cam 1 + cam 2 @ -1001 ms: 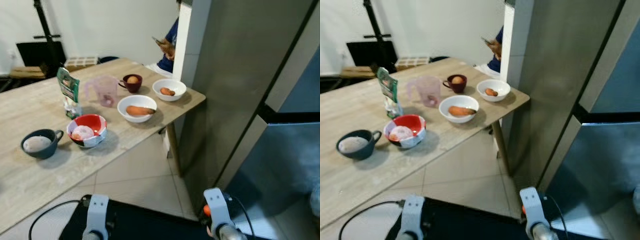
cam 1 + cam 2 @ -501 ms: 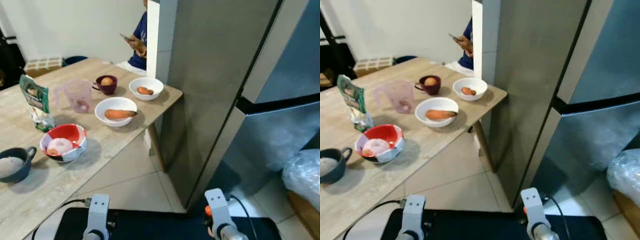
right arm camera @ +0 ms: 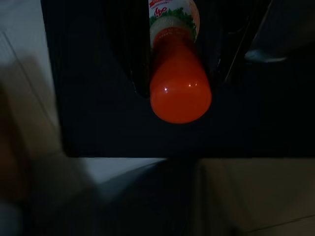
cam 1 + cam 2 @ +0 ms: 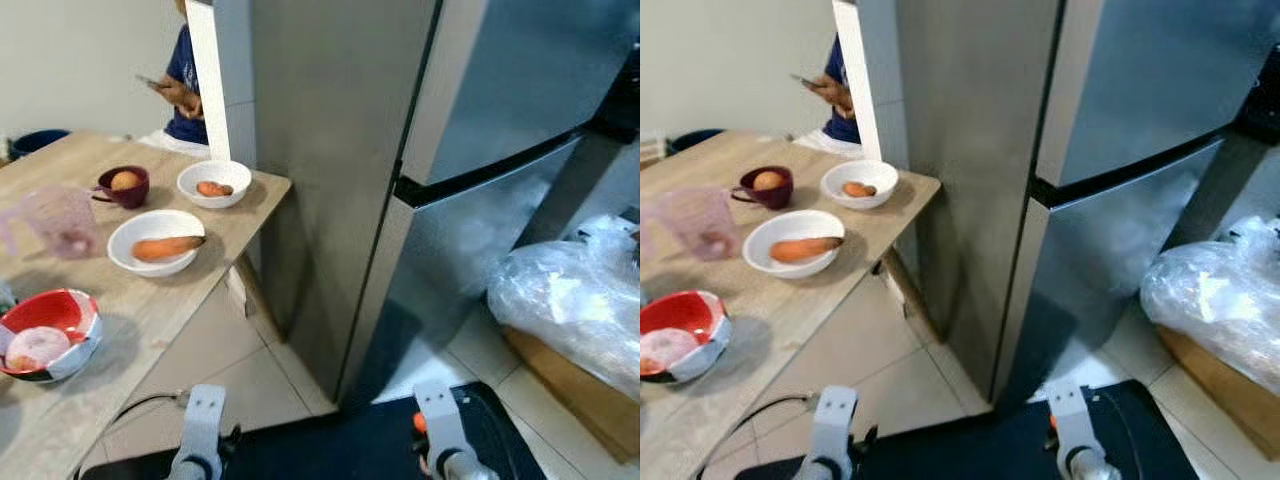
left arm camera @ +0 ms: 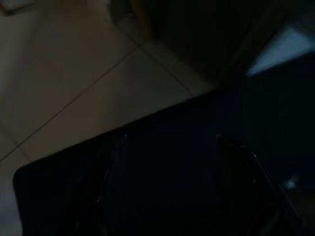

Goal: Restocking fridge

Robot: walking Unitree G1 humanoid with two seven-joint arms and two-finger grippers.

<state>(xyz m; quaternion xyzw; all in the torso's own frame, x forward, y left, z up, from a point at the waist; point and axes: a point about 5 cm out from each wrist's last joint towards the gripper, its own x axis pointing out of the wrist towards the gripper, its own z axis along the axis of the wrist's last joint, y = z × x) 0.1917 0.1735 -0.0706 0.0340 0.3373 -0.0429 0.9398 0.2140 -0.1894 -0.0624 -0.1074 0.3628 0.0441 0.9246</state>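
An orange bottle (image 3: 180, 88) is clamped between the right gripper (image 3: 182, 73) fingers. The left gripper (image 5: 172, 162) is empty. The closed fridge (image 4: 420, 150) is seen at twelve o'clock, the table (image 4: 130, 290) at ten.

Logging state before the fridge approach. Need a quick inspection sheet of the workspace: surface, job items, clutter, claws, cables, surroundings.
Surface: wooden table on robot's left, tiled floor ahead.
Job's things: fridge, doors closed; orange bottle between the right claw fingers.
Clutter: white bowl with carrot, white bowl with a small orange piece, maroon cup holding an egg-like item, pink jug, red bowl.
Claws: right shut on the bottle, low by the body; left claw idle in the dark, holding nothing.
Cables: black cable looping out beside robot's left arm.
Surroundings: person behind the table holding a phone; plastic-wrapped bundle right of fridge.
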